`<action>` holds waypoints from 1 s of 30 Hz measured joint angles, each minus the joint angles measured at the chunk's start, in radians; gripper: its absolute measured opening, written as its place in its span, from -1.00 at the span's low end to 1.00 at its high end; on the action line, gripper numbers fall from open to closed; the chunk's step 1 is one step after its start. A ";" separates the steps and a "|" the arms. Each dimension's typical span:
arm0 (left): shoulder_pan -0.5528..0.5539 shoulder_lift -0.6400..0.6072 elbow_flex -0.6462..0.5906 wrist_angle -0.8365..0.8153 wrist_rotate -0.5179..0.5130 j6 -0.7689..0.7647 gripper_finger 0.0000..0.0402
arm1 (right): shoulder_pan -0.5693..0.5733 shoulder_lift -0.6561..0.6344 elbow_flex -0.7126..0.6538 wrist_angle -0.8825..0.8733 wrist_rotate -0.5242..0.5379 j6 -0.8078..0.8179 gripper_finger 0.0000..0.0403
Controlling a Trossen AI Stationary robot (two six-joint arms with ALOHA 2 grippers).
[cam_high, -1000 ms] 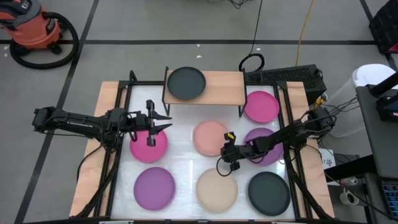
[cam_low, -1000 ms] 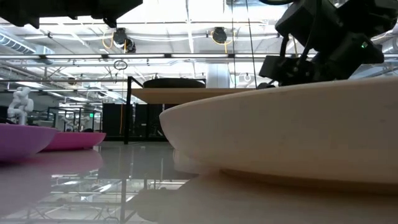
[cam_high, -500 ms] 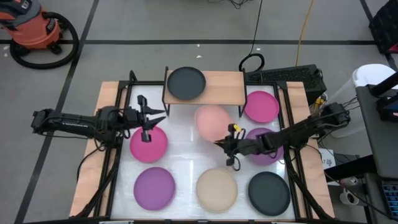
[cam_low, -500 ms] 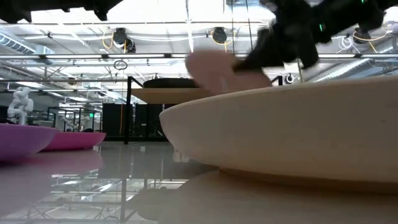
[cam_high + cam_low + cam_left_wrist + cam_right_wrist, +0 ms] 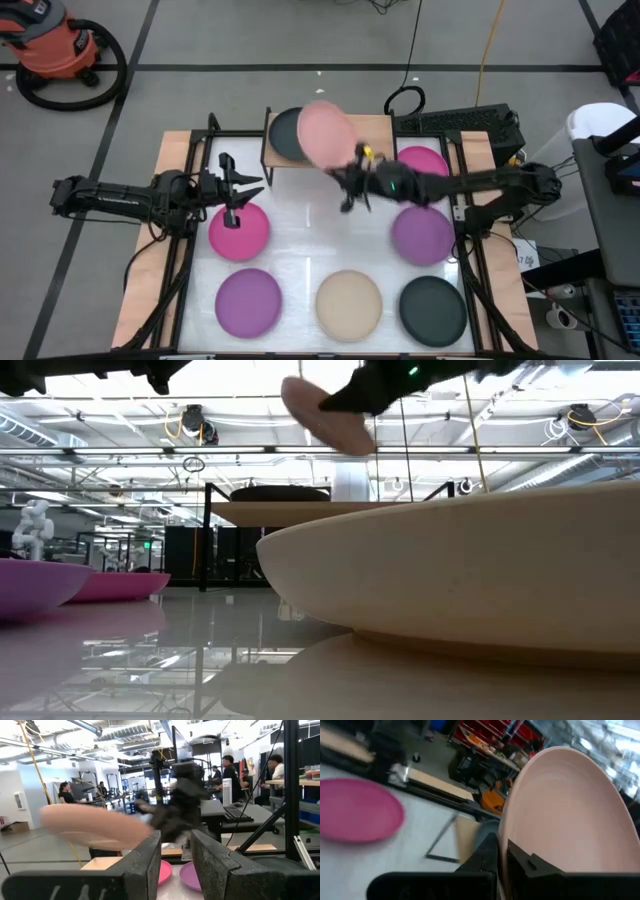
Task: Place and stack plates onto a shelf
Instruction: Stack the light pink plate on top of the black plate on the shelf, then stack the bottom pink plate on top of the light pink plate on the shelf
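Note:
My right gripper is shut on a salmon pink plate, which it holds in the air over the shelf's wooden top. The raised plate partly covers the dark grey plate lying flat on that shelf. The low view shows the salmon plate high above the shelf. My left gripper hovers open over the far edge of a hot pink plate and touches nothing. My right gripper pinches the salmon plate's rim between its two fingers, one on each face. It comes at the plate from the table's right. The plate is lifted clear and tilted, its free edge up and toward the far left.
Flat on the white table lie a purple plate, a beige plate, a dark grey plate, another purple plate and a hot pink plate. The shelf's right half is bare wood. People stand in the room beyond the table.
My right gripper has lifted the salmon plate off the middle of the table and carried it up and toward the far edge, over the shelf. The plate has tipped from flat to tilted. My left gripper drew back slightly toward the left edge.

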 joint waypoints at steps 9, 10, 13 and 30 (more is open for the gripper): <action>0.000 0.000 0.000 0.019 0.000 0.019 -0.44 | -0.171 0.204 0.267 -0.072 -0.267 0.071 -1.00; 0.000 0.000 0.000 0.022 -0.001 0.023 -0.44 | -0.174 0.228 0.295 -0.102 -0.276 0.069 -1.00; 0.000 0.000 0.000 0.025 -0.001 0.034 -0.44 | -0.178 0.295 0.366 -0.200 -0.277 0.060 -0.99; 0.000 0.000 0.000 0.024 -0.001 0.039 -0.44 | -0.163 0.366 0.386 -0.208 -0.200 0.051 -0.47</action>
